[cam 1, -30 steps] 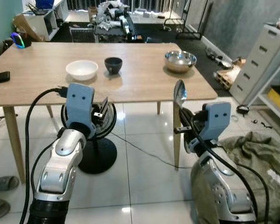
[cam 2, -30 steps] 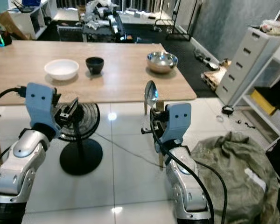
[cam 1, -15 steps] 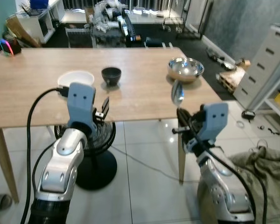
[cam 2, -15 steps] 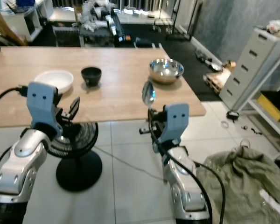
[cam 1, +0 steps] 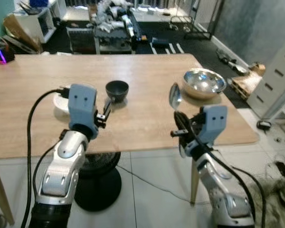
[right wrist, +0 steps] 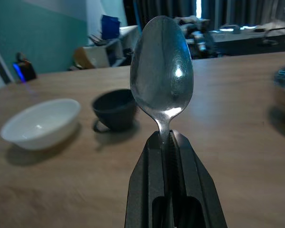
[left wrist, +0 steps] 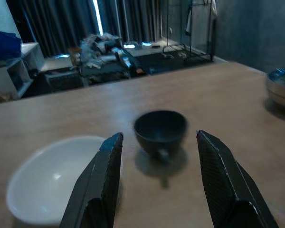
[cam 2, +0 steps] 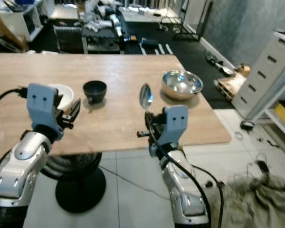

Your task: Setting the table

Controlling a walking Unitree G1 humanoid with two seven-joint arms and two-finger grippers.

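**Carrying a spoon to the table: approach step of the table-setting task**

Holding a polished metal spoon (right wrist: 162, 76) upright, the right gripper (right wrist: 168, 142) has its two black fingers pressed together on the handle, so that the spoon's bowl stands above the fingertips and over the near part of the light wooden table (cam 1: 147, 123). The left gripper (left wrist: 156, 175) is raised over the table's near edge with its fingers spread and nothing between them; it points toward a small dark ceramic cup (cam 1: 117, 90) and a shallow white bowl (left wrist: 52, 178), which sit just beside one another on the tabletop. A shiny steel mixing bowl (cam 1: 204, 82) rests well apart from these, toward the table's right side.

Step in hand, as judged from the layout: delivery of the spoon to a place setting, with the spoon not yet set down. The next move would call for tipping the spoon from upright toward flat, lowering it onto bare wood, probably near the cup and white bowl, and only then parting the fingers. Care is needed to avoid knocking the cup during the reach.
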